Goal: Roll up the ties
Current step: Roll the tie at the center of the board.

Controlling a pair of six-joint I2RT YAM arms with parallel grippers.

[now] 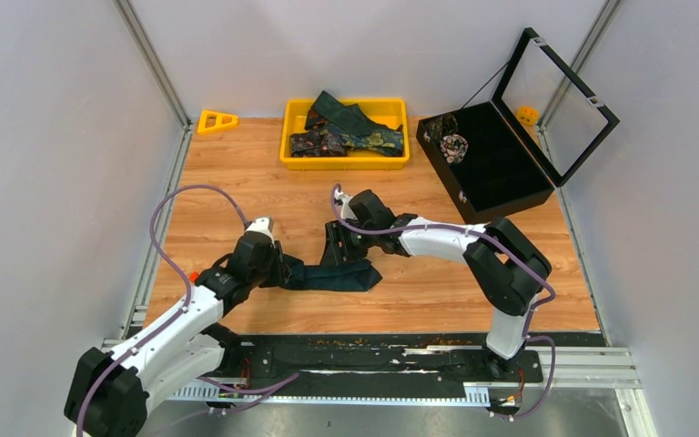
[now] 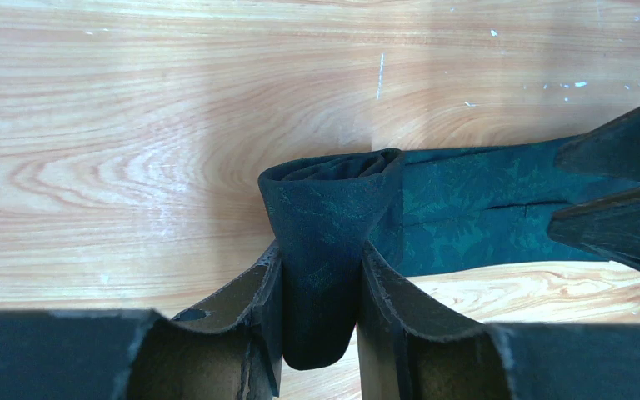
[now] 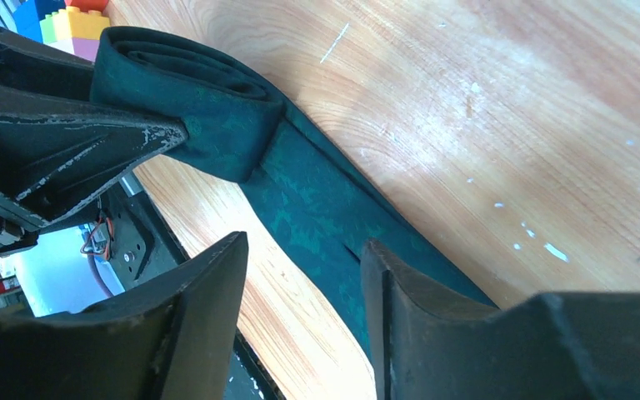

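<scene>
Teal tie [image 1: 328,276] lies near-centre on the tabletop [image 1: 264,191], part rolled. My left tool [image 2: 321,267] pinches the roll; right tool [image 3: 304,258] stands open astride the flat tail, maybe touching it. Risk: untensioned tail, roll loosens or telescopes out of the pinch.

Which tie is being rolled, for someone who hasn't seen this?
On the wooden tabletop, look centre, towards the near edge. A leaf-patterned dark teal-green fabric necktie lies there, one end coiled in the left gripper. Unlike ties heaped in the yellow plastic tray, it lies on bare wood.
</scene>
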